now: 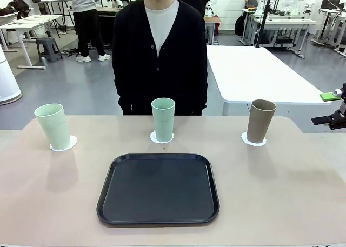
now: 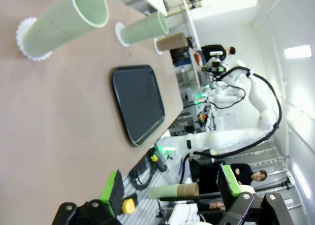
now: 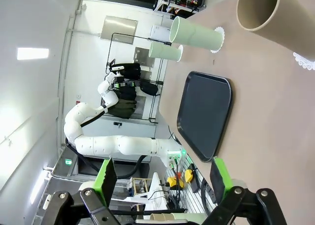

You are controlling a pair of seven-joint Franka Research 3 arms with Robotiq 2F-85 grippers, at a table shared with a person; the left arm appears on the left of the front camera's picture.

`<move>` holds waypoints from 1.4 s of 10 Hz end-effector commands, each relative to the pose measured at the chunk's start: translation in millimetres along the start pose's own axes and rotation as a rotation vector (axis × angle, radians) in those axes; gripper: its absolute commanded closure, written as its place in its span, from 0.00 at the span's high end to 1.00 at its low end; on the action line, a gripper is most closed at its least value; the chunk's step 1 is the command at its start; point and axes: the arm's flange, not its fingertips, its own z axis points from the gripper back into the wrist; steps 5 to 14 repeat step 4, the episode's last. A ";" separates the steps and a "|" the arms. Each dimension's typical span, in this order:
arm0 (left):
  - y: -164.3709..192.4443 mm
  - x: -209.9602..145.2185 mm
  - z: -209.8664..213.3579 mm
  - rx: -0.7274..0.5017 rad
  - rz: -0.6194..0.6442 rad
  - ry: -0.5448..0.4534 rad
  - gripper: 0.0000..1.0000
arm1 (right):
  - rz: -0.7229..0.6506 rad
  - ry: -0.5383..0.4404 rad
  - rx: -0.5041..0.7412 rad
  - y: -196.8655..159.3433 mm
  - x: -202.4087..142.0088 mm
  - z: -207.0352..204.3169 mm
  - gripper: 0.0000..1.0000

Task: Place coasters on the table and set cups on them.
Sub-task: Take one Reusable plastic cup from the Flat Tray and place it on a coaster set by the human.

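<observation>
Three cups stand upright on the beige table (image 1: 54, 204), each on a white scalloped coaster. A mint cup (image 1: 52, 126) is on the left coaster (image 1: 66, 145), another mint cup (image 1: 163, 119) on the middle coaster (image 1: 161, 139), the brown cup (image 1: 260, 120) on the right coaster (image 1: 253, 141). My right gripper (image 1: 331, 108) hangs open beyond the table's right edge, holding nothing. In the right wrist view the right gripper (image 3: 163, 178) is open, far from the brown cup (image 3: 261, 11). The left gripper (image 2: 171, 185) is open and empty, far from the mint cup (image 2: 64, 22).
A black tray (image 1: 158, 188) lies bare at the table's near middle. A person in a black cardigan (image 1: 159, 58) stands at the far edge behind the middle cup, arms down. A white table (image 1: 254, 68) stands behind on the right.
</observation>
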 end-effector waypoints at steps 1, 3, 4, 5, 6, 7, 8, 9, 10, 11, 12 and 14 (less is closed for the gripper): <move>-1.7 -1.7 -0.1 -0.009 -0.011 -0.007 1.00 | 0.004 0.001 -0.001 0.1 3.5 1.8 1.00; -1.7 -1.7 -0.1 -0.009 -0.011 -0.007 1.00 | 0.004 0.001 -0.001 0.1 3.5 1.8 1.00; -1.7 -1.7 -0.1 -0.009 -0.011 -0.007 1.00 | 0.004 0.001 -0.001 0.1 3.5 1.8 1.00; -1.7 -1.7 -0.1 -0.009 -0.011 -0.007 1.00 | 0.004 0.001 -0.001 0.1 3.5 1.8 1.00; -1.7 -1.7 -0.1 -0.009 -0.011 -0.007 1.00 | 0.004 0.001 -0.001 0.1 3.5 1.8 1.00; -1.7 -1.7 -0.1 -0.009 -0.011 -0.007 1.00 | 0.004 0.001 -0.001 0.1 3.5 1.8 1.00; -1.7 -1.7 -0.1 -0.009 -0.011 -0.007 1.00 | 0.004 0.001 -0.001 0.1 3.5 1.8 1.00; -1.7 -1.7 -0.1 -0.009 -0.011 -0.007 1.00 | 0.004 0.001 -0.001 0.1 3.5 1.8 1.00; -1.7 -1.7 -0.1 -0.009 -0.011 -0.007 1.00 | 0.004 0.001 -0.001 0.1 3.5 1.8 1.00; -1.7 -1.7 -0.1 -0.009 -0.011 -0.007 1.00 | 0.004 0.001 -0.001 0.1 3.5 1.8 1.00; -1.7 -1.7 -0.1 -0.009 -0.011 -0.007 1.00 | 0.004 0.001 -0.001 0.1 3.5 1.8 1.00; -1.7 -1.7 -0.1 -0.009 -0.011 -0.007 1.00 | 0.004 0.001 -0.001 0.1 3.5 1.8 1.00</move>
